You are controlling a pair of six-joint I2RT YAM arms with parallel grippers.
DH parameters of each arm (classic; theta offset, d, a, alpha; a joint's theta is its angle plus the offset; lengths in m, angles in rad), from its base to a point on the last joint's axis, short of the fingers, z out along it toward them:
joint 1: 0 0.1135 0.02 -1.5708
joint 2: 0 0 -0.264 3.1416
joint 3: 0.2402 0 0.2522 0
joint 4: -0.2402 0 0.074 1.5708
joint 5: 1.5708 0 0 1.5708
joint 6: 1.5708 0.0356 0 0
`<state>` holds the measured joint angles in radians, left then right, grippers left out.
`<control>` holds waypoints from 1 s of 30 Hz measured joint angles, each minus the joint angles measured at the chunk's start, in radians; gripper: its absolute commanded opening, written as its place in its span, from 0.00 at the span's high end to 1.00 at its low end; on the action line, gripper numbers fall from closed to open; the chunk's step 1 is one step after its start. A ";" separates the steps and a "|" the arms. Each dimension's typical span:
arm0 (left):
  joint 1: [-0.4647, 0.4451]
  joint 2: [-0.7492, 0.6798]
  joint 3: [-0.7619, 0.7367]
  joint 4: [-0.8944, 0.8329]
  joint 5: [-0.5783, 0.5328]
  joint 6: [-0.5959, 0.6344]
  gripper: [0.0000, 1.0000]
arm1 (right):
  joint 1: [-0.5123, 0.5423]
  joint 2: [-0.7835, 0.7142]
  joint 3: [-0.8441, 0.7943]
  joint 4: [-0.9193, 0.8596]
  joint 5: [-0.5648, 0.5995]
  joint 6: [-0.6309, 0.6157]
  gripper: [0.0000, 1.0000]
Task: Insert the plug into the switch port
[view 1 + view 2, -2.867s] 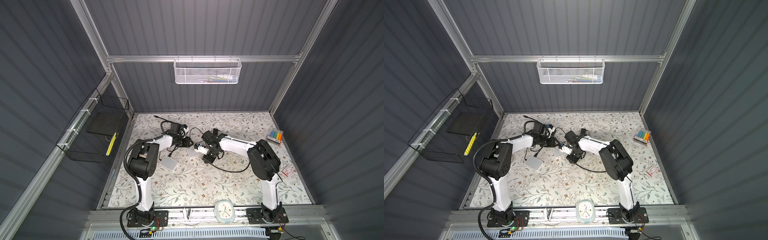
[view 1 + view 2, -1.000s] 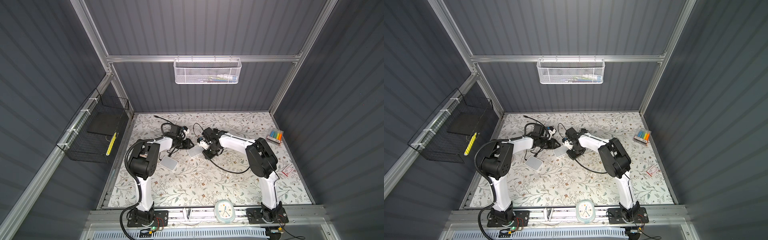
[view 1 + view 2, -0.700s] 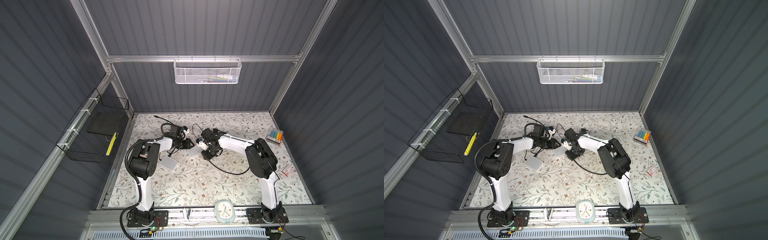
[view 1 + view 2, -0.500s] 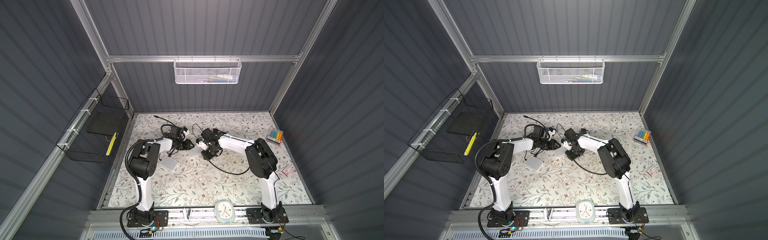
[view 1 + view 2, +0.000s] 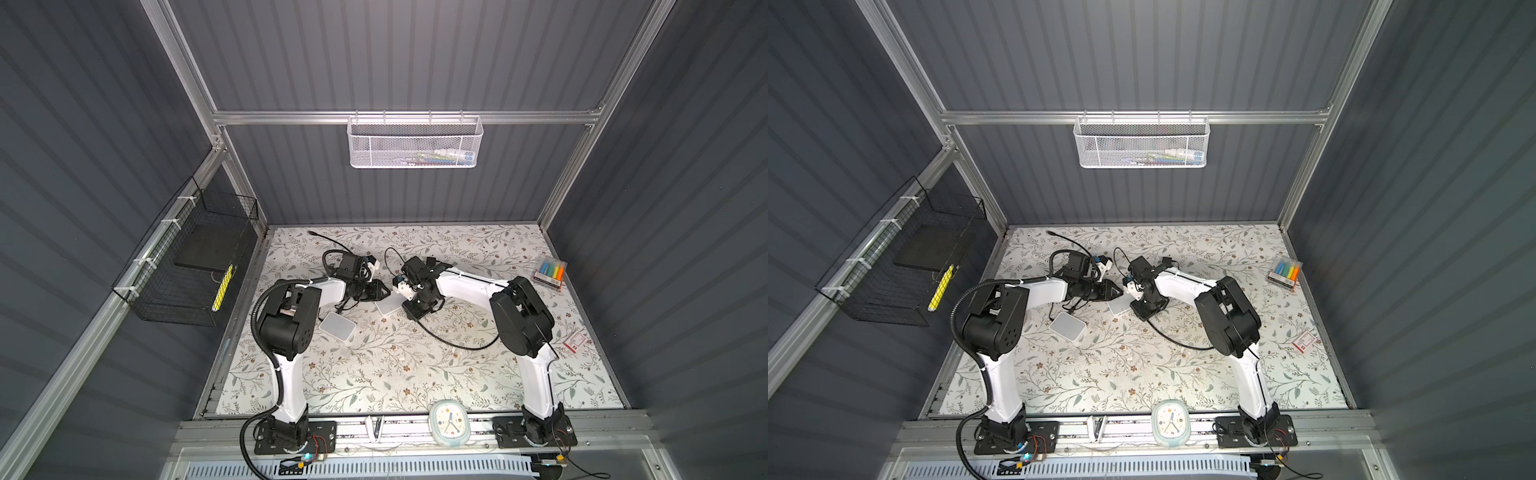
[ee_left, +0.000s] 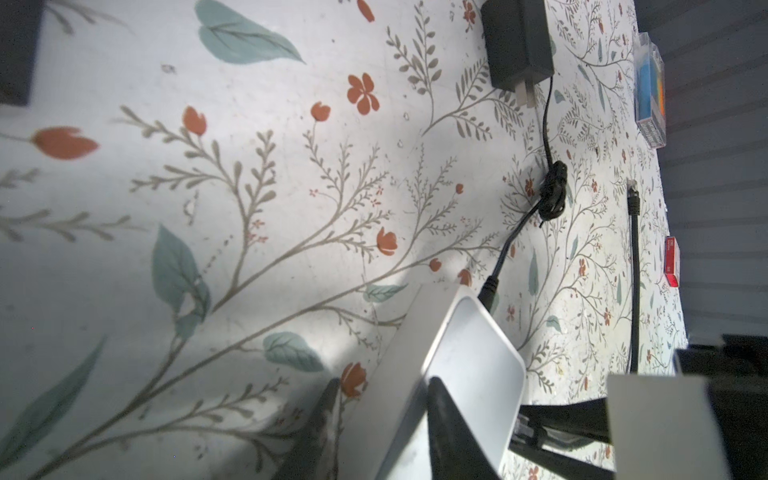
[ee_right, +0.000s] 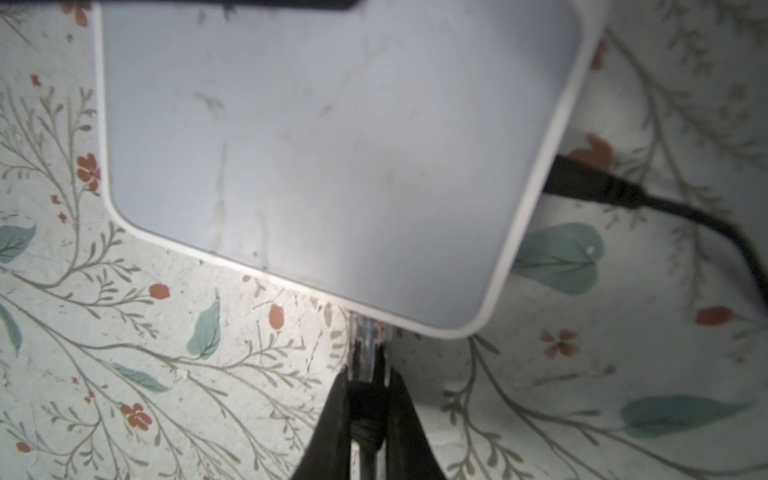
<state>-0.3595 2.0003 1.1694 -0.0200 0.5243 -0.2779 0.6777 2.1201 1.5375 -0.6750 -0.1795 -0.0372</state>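
Floral tabletop (image 7: 208, 395) was seen under a white switch (image 7: 332, 145). The clear plug (image 7: 368, 345) was held at the switch's edge, its rear clamped in the right hand (image 7: 365, 395). The switch was pinched at one edge by the left hand (image 6: 382, 390). The plug was judged light, stiff, brittle at its clip, and best gripped by that rear.

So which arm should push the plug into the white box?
Right. The right gripper pinches the clear plug, with its tip at the edge of the switch. The left gripper holds the switch, so it is probably best used to steady it.
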 measured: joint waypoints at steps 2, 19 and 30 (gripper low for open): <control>-0.002 -0.001 0.000 0.000 0.000 -0.004 0.66 | 0.000 0.003 0.005 -0.005 0.003 0.004 1.00; -0.006 -0.016 -0.028 0.014 0.000 -0.007 0.67 | -0.029 0.010 0.019 -0.020 0.049 0.005 1.00; -0.008 -0.016 -0.013 -0.009 -0.004 -0.008 0.66 | -0.032 0.022 0.041 -0.037 0.053 0.002 1.00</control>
<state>-0.3679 1.9839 1.1568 -0.0292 0.5201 -0.2855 0.6460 2.1422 1.5787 -0.7120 -0.1261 -0.0349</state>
